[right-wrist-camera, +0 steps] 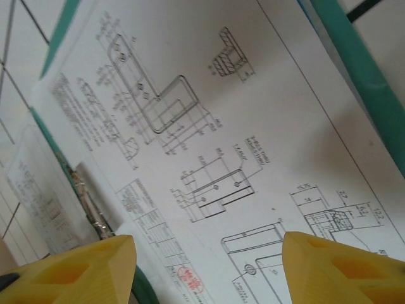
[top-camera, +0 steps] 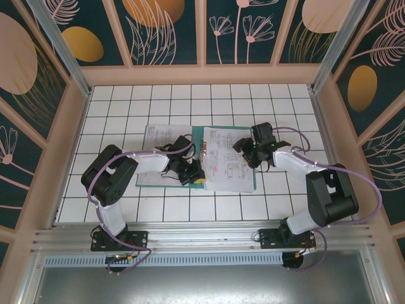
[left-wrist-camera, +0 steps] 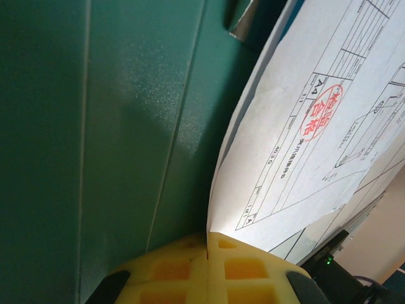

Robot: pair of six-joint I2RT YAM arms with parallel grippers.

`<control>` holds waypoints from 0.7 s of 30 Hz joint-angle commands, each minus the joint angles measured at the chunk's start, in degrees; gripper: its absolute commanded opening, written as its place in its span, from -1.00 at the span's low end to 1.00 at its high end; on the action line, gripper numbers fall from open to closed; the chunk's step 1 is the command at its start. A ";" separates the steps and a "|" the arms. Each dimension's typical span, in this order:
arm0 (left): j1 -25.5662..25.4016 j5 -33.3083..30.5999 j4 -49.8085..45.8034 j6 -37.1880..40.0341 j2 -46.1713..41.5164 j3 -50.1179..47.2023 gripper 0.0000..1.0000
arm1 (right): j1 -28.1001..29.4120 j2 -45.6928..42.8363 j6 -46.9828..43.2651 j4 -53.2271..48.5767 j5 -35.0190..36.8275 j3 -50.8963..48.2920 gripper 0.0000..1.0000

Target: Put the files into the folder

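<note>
The dark teal folder (top-camera: 197, 134) lies open in the middle of the table. A white printed sheet (top-camera: 229, 166) covers its right half, and a second printed sheet (top-camera: 155, 142) lies over its left side. My left gripper (top-camera: 197, 179) sits at the near edge by the spine. Its yellow pads are shut on the corner of the right sheet (left-wrist-camera: 297, 126), which curls up off the folder cover (left-wrist-camera: 95, 126). My right gripper (top-camera: 249, 154) hovers over the right sheet's far part. In the right wrist view this gripper (right-wrist-camera: 209, 266) is open above the drawings (right-wrist-camera: 190, 126), holding nothing.
The metal clip (right-wrist-camera: 95, 212) runs along the folder's spine. The folder's teal edge (right-wrist-camera: 364, 76) borders the sheet. A white gridded tabletop (top-camera: 126, 101) surrounds the folder, with wooden frame walls (top-camera: 202, 75) and an aluminium rail (top-camera: 202, 237) at the near edge.
</note>
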 commanded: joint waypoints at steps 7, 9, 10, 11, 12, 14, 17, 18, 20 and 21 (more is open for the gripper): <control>0.51 -0.56 4.33 -3.78 -1.79 -1.12 -1.00 | 0.03 0.57 0.13 1.68 -0.70 -0.91 0.27; 0.51 -0.78 4.87 -4.46 -1.48 -0.67 -1.00 | 0.06 0.26 0.23 1.83 -0.61 -1.02 0.27; 0.51 -0.93 4.54 -4.29 -1.40 -0.23 -1.00 | 0.01 0.21 0.33 1.86 -0.61 -0.89 0.27; 0.51 -1.13 3.88 -4.03 -1.16 0.32 -1.00 | 0.00 0.08 0.36 1.85 -0.55 -0.84 0.27; 0.56 -1.33 3.45 -3.75 -1.04 0.64 -1.00 | 0.00 -0.05 0.44 1.77 -0.52 -0.84 0.27; 0.51 -1.43 3.37 -3.74 -1.06 0.53 -1.00 | 0.01 -0.30 0.47 1.67 -0.44 -0.81 0.27; 0.49 -1.49 3.35 -3.73 -1.12 0.20 -1.00 | 0.00 -0.80 0.37 1.42 -0.26 -0.91 0.28; 0.52 -1.53 3.42 -3.80 -1.17 0.14 -1.00 | 0.03 -0.83 0.46 1.42 -0.26 -0.98 0.27; 0.51 -1.38 4.02 -4.15 -1.04 0.17 -1.00 | 0.06 -0.93 0.41 1.37 -0.30 -1.07 0.27; 0.53 -1.45 4.14 -4.35 -0.81 0.38 -1.00 | 0.06 -0.92 0.41 1.43 -0.39 -1.20 0.28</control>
